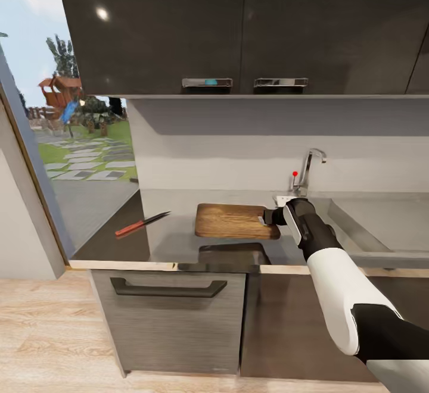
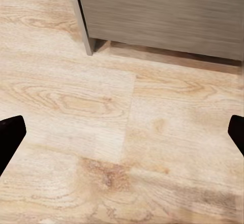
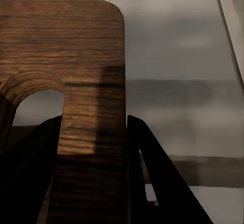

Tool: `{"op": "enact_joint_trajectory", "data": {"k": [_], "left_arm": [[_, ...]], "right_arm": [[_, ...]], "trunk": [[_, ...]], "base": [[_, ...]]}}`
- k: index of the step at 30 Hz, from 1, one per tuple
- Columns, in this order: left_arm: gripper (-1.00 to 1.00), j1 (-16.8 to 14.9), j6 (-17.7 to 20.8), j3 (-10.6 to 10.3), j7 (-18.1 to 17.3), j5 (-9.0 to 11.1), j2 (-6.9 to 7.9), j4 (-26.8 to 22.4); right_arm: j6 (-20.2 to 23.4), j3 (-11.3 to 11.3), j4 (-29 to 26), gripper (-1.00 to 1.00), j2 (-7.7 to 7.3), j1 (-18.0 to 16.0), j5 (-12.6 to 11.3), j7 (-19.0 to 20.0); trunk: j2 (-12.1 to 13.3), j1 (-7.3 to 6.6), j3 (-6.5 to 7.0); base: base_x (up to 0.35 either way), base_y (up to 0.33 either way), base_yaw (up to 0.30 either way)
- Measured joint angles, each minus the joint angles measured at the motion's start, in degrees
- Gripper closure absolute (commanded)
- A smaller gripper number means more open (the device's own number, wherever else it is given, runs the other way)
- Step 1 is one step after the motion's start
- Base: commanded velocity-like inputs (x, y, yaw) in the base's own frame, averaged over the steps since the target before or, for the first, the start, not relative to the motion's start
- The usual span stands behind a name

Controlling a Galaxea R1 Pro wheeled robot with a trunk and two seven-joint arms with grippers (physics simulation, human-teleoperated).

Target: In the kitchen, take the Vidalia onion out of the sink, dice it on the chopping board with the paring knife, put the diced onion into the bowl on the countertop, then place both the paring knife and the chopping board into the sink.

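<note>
The brown wooden chopping board (image 1: 233, 220) is held level a little above the grey countertop (image 1: 167, 243), with its dark shadow on the worktop below it. My right gripper (image 1: 266, 217) is shut on the board's right end. In the right wrist view the chopping board (image 3: 86, 71) passes between the two dark fingers (image 3: 152, 183), beside its handle slot. The red-handled paring knife (image 1: 142, 224) lies on the countertop left of the board. The steel sink (image 1: 363, 220) is right of the board. My left gripper (image 2: 122, 135) hangs open over the floor. The onion and the bowl are out of view.
A chrome tap (image 1: 308, 170) with a red knob stands behind the sink's left end. Dark wall cabinets (image 1: 238, 24) hang above the counter. A drawer front with a handle (image 1: 170, 289) is below. A doorway (image 1: 77, 143) to a garden opens at the left. Wooden floor (image 2: 122, 107) lies underfoot.
</note>
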Motion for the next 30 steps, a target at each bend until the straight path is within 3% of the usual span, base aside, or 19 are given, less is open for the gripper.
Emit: {"op": "enact_joint_trajectory", "data": {"k": [13, 30], "left_arm": [[-1.0, 0.0, 0.0, 0.0, 0.1, 0.0, 0.0, 0.0], [-1.0, 0.0, 0.0, 0.0, 0.1, 0.0, 0.0, -0.1]], "right_arm": [[0.0, 0.8, 0.2, 1.0, 0.0, 0.0, 0.2, 0.0], [-0.1, 1.2, 4.7, 1.0, 0.11, 0.0, 0.1, 0.0]], "trunk": [[0.0, -0.01, 0.0], [0.0, 0.01, 0.0]], "base": [[0.185, -0.17, 0.0], [0.015, -0.006, 0.0]]}}
